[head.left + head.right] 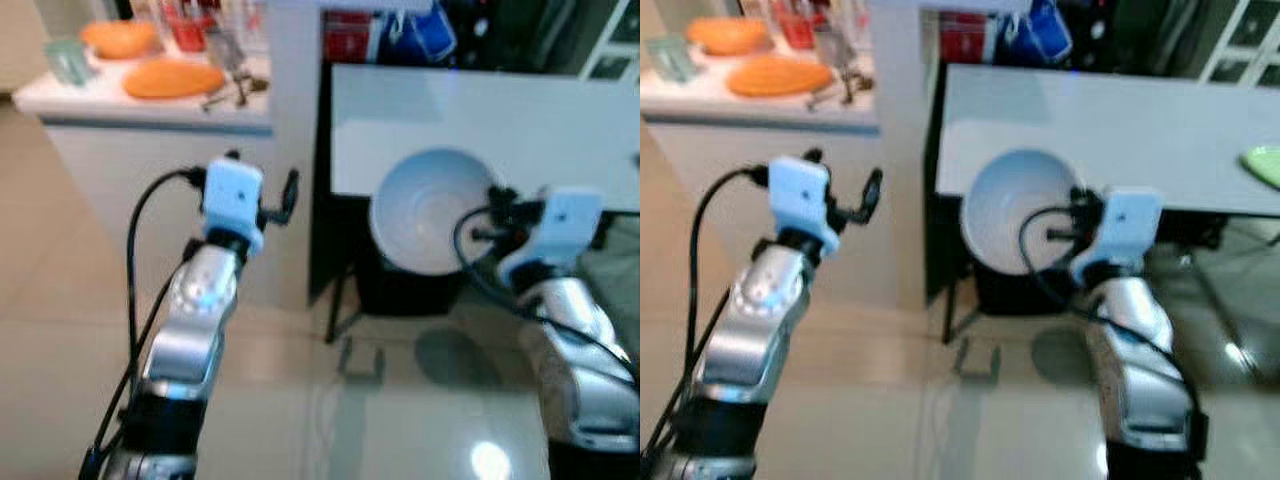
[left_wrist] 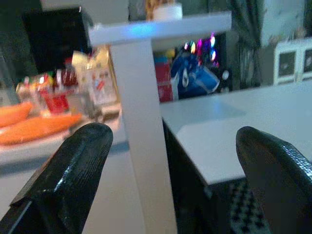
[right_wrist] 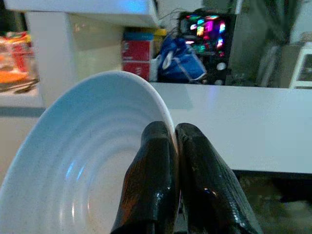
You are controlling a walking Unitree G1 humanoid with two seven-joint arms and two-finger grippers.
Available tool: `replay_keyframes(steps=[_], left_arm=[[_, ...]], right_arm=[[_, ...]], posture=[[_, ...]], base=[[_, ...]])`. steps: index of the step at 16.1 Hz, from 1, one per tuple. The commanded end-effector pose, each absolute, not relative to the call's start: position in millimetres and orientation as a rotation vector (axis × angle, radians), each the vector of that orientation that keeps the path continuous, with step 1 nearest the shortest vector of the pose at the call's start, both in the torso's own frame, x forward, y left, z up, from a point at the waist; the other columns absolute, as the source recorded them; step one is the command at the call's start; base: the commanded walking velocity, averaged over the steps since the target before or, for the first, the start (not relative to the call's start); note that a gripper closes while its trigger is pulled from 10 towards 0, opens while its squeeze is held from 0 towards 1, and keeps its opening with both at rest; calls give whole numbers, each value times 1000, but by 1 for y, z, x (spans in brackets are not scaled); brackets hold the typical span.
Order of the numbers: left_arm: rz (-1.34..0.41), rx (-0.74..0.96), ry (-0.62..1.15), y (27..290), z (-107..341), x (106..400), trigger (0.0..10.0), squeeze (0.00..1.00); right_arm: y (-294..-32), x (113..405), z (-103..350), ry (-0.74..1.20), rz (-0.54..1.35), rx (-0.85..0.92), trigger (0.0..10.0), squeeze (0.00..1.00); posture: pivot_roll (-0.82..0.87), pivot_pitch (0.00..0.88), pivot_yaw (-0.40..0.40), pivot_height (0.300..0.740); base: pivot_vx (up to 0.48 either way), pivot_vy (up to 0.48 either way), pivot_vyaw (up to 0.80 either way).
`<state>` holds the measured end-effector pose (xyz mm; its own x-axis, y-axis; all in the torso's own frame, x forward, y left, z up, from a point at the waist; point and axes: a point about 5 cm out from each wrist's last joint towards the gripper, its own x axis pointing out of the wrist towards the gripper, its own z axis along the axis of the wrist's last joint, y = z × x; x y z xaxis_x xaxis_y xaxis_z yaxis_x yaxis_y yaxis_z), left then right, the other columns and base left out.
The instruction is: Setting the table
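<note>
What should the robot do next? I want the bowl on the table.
Probably carry it forward over the table: the right gripper pinches the white bowl's rim, and the bowl hangs at the white table's near edge, not on it.

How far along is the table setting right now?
Done: a green plate already lies on the white table. In hand: the right gripper pinches the white bowl by its rim, short of the table edge. Left: setting it down; the left gripper is open, empty.

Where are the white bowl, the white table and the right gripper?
white bowl [image 1: 425, 215]: left eye view, inner bottom.
white table [image 1: 480, 125]: left eye view, bare top.
right gripper [image 3: 174, 141]: right wrist view, between fingertips pinching the bowl's rim.
</note>
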<state>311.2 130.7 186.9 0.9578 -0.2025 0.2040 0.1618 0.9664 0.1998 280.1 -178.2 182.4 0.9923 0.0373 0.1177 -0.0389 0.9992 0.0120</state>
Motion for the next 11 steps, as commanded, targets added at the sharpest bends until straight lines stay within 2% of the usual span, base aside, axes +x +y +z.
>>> replay_keyframes(steps=[1, 11], left_arm=[[-174, 185, -232, 131, 189, 312, 10000, 0], [-164, 187, -233, 131, 188, 310, 10000, 0]], right_arm=[[-181, 279, 192, -165, 32, 0, 10000, 0], [-178, 282, 190, -158, 29, 17, 10000, 0]], posture=[[-58, 0, 9, 740], [-40, 0, -7, 740]], base=[[0, -480, 0], [0, -480, 0]])
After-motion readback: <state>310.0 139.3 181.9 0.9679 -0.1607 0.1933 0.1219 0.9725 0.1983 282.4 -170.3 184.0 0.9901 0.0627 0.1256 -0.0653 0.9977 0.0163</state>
